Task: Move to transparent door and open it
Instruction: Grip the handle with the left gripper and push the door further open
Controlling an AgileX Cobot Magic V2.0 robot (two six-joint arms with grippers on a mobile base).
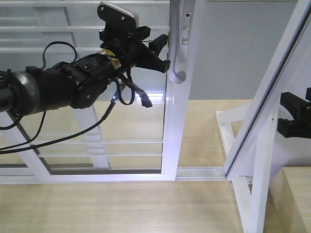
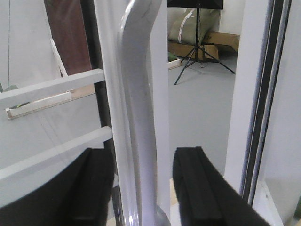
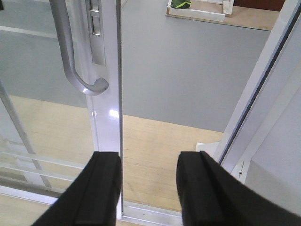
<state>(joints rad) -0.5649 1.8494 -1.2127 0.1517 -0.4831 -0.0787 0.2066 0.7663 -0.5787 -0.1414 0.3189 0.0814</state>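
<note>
Astride the glossy curved grey handle (image 2: 141, 117), left jaws wide; right jaws wide.

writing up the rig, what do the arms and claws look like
The left arm is black with rounded joints, loose black cables, a yellow label band and a white-capped camera block. The left claw and right claw have flat black fingers.

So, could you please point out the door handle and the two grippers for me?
handle (image 2: 141, 122): left wrist view, middle of its grey bar.
left gripper (image 1: 163, 52): front view, gap between its fingertips.
right gripper (image 3: 148, 162): right wrist view, gap between its fingertips.
</note>
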